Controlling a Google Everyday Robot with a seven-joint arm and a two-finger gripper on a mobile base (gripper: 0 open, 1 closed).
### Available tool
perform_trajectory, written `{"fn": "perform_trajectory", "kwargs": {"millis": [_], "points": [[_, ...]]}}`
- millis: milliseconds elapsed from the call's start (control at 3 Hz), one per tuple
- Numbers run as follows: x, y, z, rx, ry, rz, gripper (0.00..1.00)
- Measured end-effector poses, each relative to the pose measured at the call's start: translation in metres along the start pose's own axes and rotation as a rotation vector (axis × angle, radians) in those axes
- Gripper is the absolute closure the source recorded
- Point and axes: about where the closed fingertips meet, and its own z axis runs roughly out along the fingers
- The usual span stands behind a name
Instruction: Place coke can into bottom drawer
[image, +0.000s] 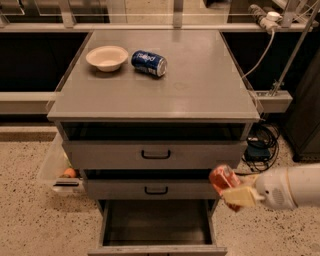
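Observation:
My gripper (231, 190) comes in from the right on a white arm and is shut on the coke can (222, 178), a red-orange can held tilted. It hangs in front of the cabinet's right side, level with the middle drawer. The bottom drawer (157, 224) is pulled open below and to the left of the can. Its dark interior shows nothing inside.
The grey cabinet top (195, 85) carries a white bowl (106, 57) and a blue can (148, 62) lying on its side. Two shut drawers with black handles (155, 155) sit above the open one. A clear bin (60, 170) stands at the left; cables (260, 142) lie at the right.

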Motion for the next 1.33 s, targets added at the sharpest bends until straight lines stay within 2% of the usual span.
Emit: {"fn": "perform_trajectory", "kwargs": {"millis": [333,667,1000,1333], "points": [[0.090,-0.009,0.046,-0.037,-0.041,0.182,1.00],[0.148,-0.021,0.094,-0.077,-0.036,0.285,1.00],[0.155,-0.021,0.103,-0.094,-0.039,0.305,1.00],[0.155,-0.020,0.100,-0.077,-0.051,0.298,1.00]]}}
